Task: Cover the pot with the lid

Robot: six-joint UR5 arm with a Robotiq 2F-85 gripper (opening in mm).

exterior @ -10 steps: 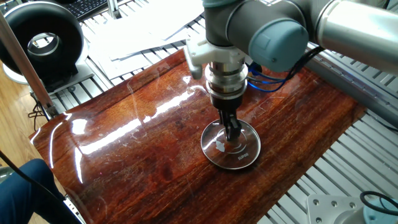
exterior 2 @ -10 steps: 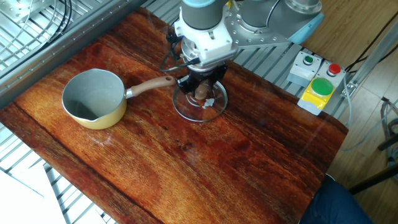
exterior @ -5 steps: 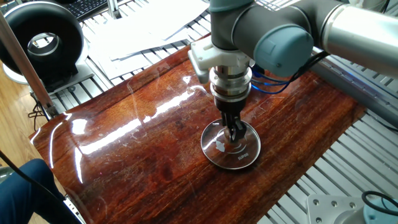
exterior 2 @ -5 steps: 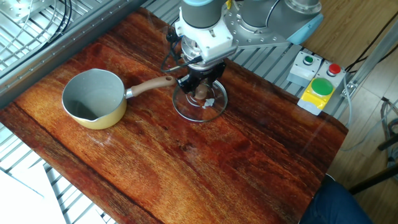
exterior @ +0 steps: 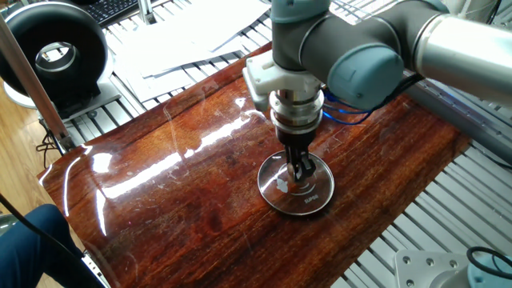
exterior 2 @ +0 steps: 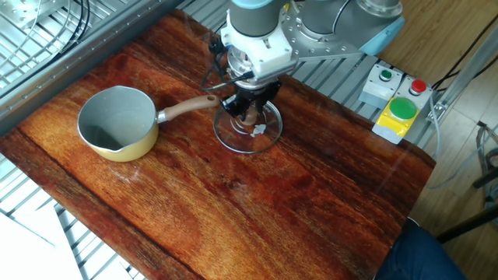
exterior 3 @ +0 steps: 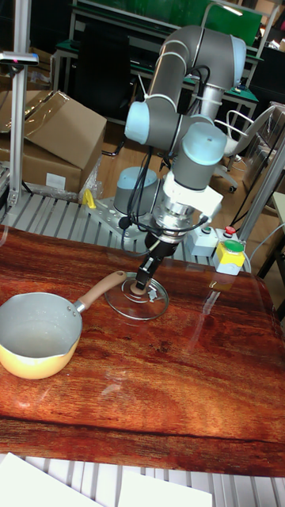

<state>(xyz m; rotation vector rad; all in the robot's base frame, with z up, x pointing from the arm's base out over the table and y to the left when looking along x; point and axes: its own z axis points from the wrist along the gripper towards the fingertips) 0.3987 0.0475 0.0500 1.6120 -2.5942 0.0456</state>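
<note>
- The pot (exterior 3: 38, 334) sits empty and upright at the near left of the table (exterior 3: 198, 396), its wooden handle (exterior 3: 101, 288) pointing toward the lid and ending just beside the rim.
- The lid (exterior 2: 249, 128) lies flat on the table just past the handle tip, knob up.
- The gripper (exterior 2: 249, 113) is down over the knob (exterior 3: 140, 291), fingers either side; whether they have clamped it, I cannot tell.
- To do this well: grip the knob squarely, lift straight up clear of the handle, carry level and centre it over the pot before lowering.
</note>
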